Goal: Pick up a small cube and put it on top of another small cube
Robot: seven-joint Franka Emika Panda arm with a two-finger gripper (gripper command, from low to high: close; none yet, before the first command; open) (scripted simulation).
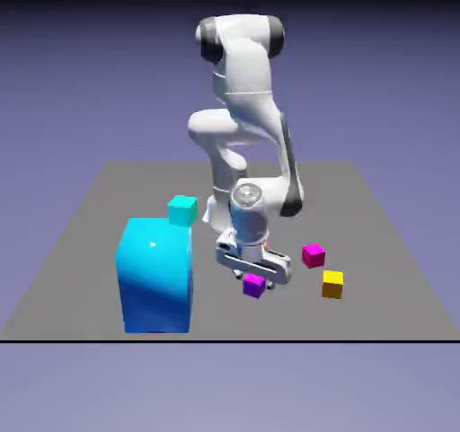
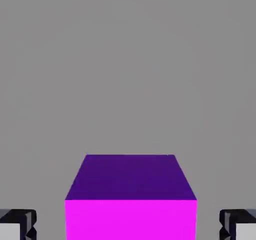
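Hand view first: our claw (image 2: 128, 226) stands spread, one grey fingertip (image 2: 17, 225) at the bottom left corner and the other at the bottom right, with the purple cube (image 2: 130, 199) large between them and a clear gap of grey table on either side of it, so we are bracketing the cube and not yet pinching it. In the exterior view the claw (image 1: 254, 273) hangs low over the table (image 1: 377, 242), wrist pointing down, and the purple cube (image 1: 254, 285) sits right under it, resting on the surface as far as we can tell. Just beyond, toward the exterior view's right, lie a magenta cube (image 1: 313, 255) and, near it, a yellow cube (image 1: 332, 284); both are apart from the purple one and from each other. Well over on the exterior view's left stands a big cyan block (image 1: 154, 277), with a small teal cube (image 1: 182, 209) behind its top edge; whether that one rests on the table or against the block we cannot tell. We judge the task to be in its early part: the approach looks done, the grasp is not yet made, and closing, lifting, carrying and setting the cube on another small cube all remain. The magenta or yellow cube looks the handiest base.
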